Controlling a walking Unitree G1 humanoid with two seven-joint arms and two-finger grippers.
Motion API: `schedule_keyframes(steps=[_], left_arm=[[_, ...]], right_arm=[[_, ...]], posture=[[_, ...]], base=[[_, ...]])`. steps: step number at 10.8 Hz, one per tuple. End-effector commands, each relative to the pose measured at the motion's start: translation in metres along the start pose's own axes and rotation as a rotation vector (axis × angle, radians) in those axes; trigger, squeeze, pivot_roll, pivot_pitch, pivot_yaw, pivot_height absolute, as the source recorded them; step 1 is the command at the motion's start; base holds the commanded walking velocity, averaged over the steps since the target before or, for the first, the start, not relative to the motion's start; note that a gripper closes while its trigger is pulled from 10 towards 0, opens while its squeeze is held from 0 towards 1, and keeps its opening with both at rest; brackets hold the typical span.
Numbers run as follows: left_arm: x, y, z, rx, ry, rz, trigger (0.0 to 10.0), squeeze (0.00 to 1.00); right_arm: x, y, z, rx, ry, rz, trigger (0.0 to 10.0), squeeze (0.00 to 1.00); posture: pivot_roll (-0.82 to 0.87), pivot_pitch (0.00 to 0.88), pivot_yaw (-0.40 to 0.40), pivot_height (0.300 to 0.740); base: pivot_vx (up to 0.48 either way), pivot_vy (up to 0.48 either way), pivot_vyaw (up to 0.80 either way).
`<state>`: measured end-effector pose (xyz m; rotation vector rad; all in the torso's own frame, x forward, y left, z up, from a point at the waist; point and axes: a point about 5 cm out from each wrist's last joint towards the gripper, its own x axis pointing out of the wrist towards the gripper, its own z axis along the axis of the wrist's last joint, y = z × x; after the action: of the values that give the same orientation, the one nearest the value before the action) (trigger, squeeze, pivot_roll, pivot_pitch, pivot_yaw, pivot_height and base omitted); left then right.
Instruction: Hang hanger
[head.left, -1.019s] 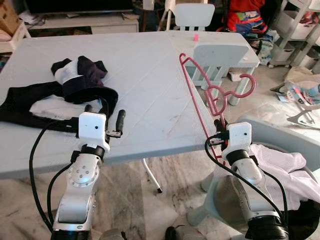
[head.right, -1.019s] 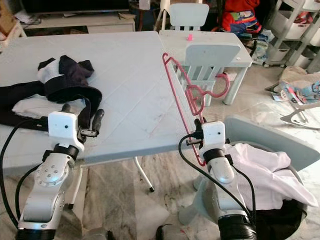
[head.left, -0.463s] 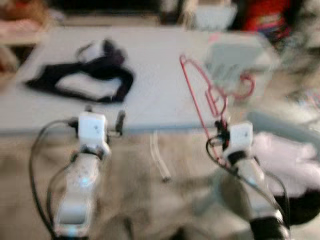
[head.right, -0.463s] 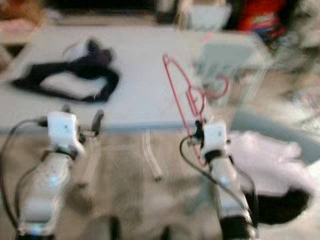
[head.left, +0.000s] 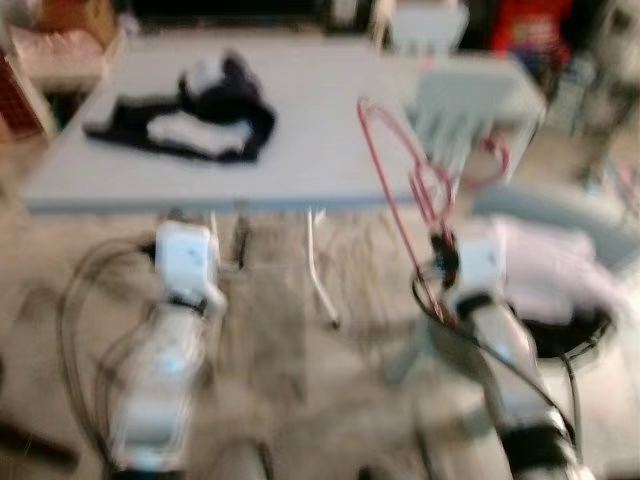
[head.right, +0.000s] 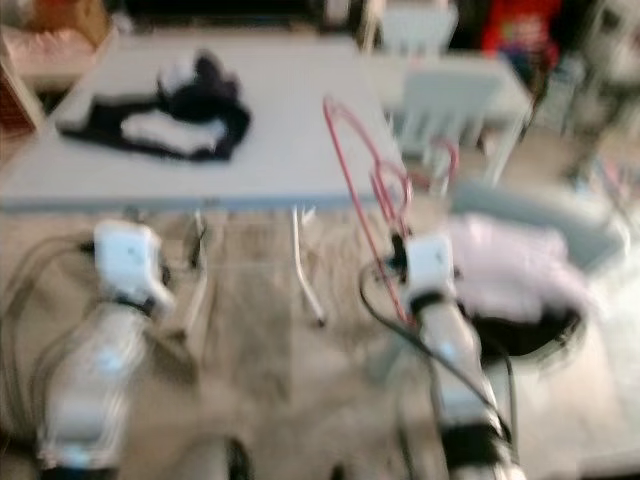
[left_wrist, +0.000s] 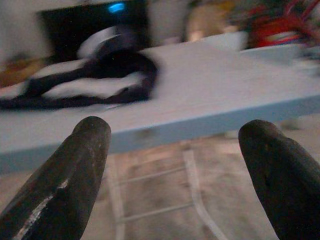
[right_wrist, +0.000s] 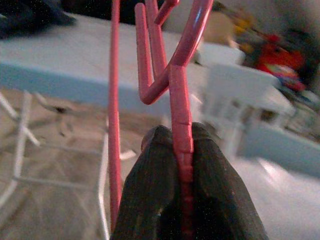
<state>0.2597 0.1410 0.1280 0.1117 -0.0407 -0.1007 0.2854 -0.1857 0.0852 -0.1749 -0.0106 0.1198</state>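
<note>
Right gripper (right_wrist: 182, 150) clamping pink hanger (head.left: 395, 185), left gripper (left_wrist: 180, 145) spread

Both silver arms reach forward, low in frame. The left gripper (left_wrist: 175, 165) is spread wide. The right gripper (right_wrist: 184, 165) is pinched closed.

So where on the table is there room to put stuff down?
The table is bare between the dark clothes at its far left and the pink hanger the right gripper holds. The near edge is free too. The floor at right is crowded with the laundry basket.
</note>
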Motion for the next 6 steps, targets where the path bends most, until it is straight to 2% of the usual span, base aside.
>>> schedule_keyframes(steps=[1, 4, 6], left_arm=[[0.0033, 0.0021, 0.0047, 0.015, -0.018, 0.0, 10.0, 0.0], [0.0038, 0.0006, 0.0045, -0.003, -0.019, -0.006, 10.0, 0.0], [0.004, -0.0018, 0.0058, -0.055, -0.019, -0.04, 10.0, 0.0]], right_arm=[[0.002, -0.002, 0.0043, 0.001, -0.016, -0.01, 10.0, 0.0], [0.0024, 0.0, 0.0035, 0.002, -0.015, -0.006, 10.0, 0.0], [0.0031, 0.0, 0.0035, 0.005, -0.016, -0.01, 10.0, 0.0]], posture=[[0.0, 0.0, -0.031, 0.74], [0.0, 0.0, -0.032, 0.74], [0.0, 0.0, -0.029, 0.74]], base=[[-0.281, 0.0, -0.8], [0.0, 0.0, -0.8], [0.0, 0.0, -0.54]])
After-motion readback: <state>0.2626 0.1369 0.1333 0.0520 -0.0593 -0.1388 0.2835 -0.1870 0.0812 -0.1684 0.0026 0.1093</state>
